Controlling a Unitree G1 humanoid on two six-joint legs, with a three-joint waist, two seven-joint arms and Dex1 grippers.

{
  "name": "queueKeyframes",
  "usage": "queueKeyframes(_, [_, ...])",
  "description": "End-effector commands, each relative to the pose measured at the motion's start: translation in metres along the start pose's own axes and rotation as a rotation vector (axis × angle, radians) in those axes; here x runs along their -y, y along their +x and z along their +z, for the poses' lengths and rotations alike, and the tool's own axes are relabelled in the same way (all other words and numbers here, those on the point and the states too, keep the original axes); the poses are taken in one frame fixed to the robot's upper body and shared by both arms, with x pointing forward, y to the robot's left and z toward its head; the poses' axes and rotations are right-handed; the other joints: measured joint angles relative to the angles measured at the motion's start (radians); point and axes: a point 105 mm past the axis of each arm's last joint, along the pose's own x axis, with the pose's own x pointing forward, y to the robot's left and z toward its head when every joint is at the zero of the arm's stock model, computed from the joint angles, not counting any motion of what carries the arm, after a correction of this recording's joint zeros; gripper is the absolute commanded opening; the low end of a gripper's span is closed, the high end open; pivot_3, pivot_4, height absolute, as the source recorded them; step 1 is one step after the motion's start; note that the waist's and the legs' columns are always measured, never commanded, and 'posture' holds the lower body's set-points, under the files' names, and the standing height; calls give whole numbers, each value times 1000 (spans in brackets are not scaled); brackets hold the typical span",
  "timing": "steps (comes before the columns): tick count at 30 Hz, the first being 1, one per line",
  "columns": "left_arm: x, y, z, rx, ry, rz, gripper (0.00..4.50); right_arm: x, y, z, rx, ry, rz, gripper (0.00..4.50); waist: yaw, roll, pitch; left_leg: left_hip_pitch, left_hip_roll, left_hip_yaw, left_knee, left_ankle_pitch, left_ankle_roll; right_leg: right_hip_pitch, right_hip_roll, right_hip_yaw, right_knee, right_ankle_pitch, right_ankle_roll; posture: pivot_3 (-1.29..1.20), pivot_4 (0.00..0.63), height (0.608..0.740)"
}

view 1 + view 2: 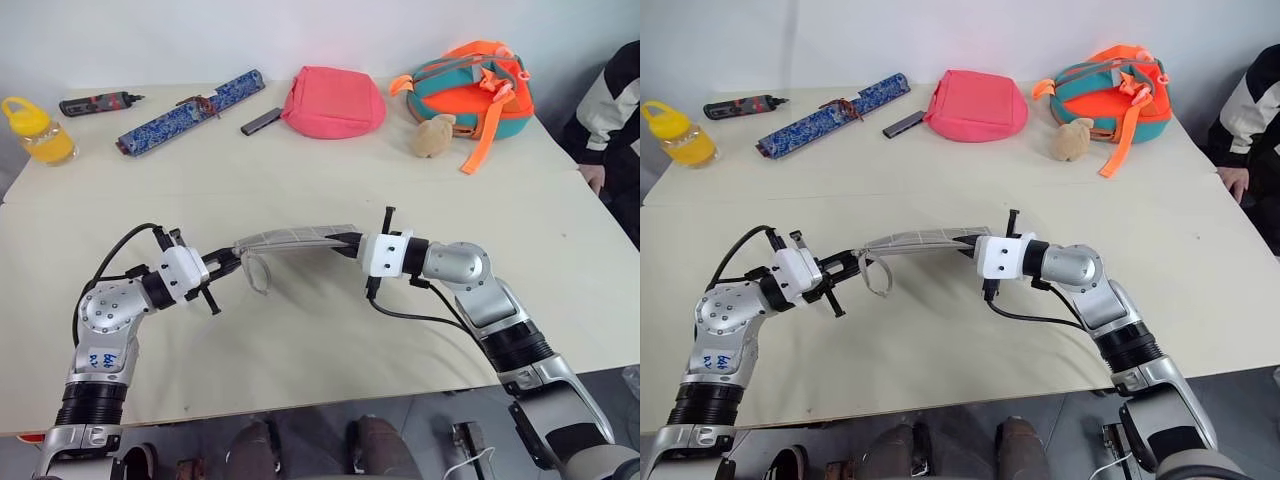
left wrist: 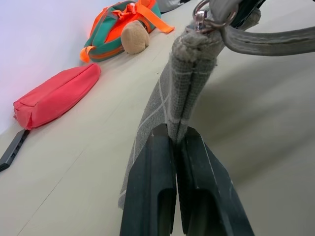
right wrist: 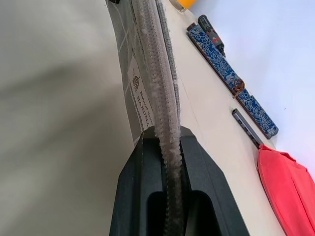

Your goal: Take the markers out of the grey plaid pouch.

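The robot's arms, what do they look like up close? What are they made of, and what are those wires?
Both arms are jointed silver-grey metal with ribbed black cuffs. Each ends in a white block wrist carrying a gripper of two flat black fingers: the left gripper, the right gripper. A thin black cable loops from each wrist back to the forearm. The left arm's rounded silver joint bears blue handwritten marks.

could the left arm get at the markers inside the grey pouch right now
Probably not. The left gripper is shut on one end of the grey plaid pouch, the right gripper on the other, so neither is free, and no markers are visible.
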Motion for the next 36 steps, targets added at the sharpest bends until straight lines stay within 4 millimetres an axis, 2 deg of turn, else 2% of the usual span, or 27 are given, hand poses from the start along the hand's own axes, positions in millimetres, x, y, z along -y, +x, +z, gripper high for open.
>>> queueKeyframes(1, [0,2,6,24,32,3,47,6,-1,13,49,-32,-16,0,0,0,0,0,0,0,0,0,0,0,0,0,0,0,0,0,150,740])
queueKeyframes(6, [-2,-1,2,1,37,24,0,8,-6,8,33,-23,-10,1521,1,0,0,0,0,0,0,0,0,0,0,0,0,0,0,0,150,740])
queueKeyframes(12, [-10,-13,-6,-39,61,71,0,14,-30,-5,-30,-12,-1,3630,2,0,0,0,0,0,0,0,0,0,0,0,0,0,0,0,150,740])
queueKeyframes(17, [-20,-17,-3,-50,98,104,0,13,-42,-3,-20,52,10,3630,0,0,0,0,0,0,0,0,0,0,0,0,0,0,0,0,150,740])
queueKeyframes(22, [-22,-3,1,-48,123,157,0,33,-40,40,131,229,-31,3630,2,0,0,0,0,-1,0,0,0,0,0,0,0,0,0,0,150,740])
queueKeyframes(24, [-9,10,3,-38,149,128,0,48,-37,63,215,318,-76,3630,4,0,0,0,0,-1,1,0,0,1,0,0,0,0,0,0,150,740])
queueKeyframes(26, [-6,18,6,-24,161,148,0,51,-33,80,272,435,-61,3630,8,0,0,0,0,-1,1,0,0,1,0,0,0,0,0,0,150,740])
queueKeyframes(30, [5,38,11,-15,227,123,0,18,-24,93,254,666,103,3630,23,0,0,0,0,-2,0,0,1,0,0,-1,0,0,0,0,150,740])
queueKeyframes(34, [22,54,15,-10,247,91,0,-38,-18,69,63,770,214,3630,33,0,0,-1,-1,-2,0,-1,1,1,-1,-1,-2,0,0,0,150,740])
queueKeyframes(36, [26,56,15,-14,251,87,0,-47,-16,61,27,803,197,3630,33,0,0,-2,-1,-2,0,-1,2,1,-1,-1,-4,0,0,0,150,740])
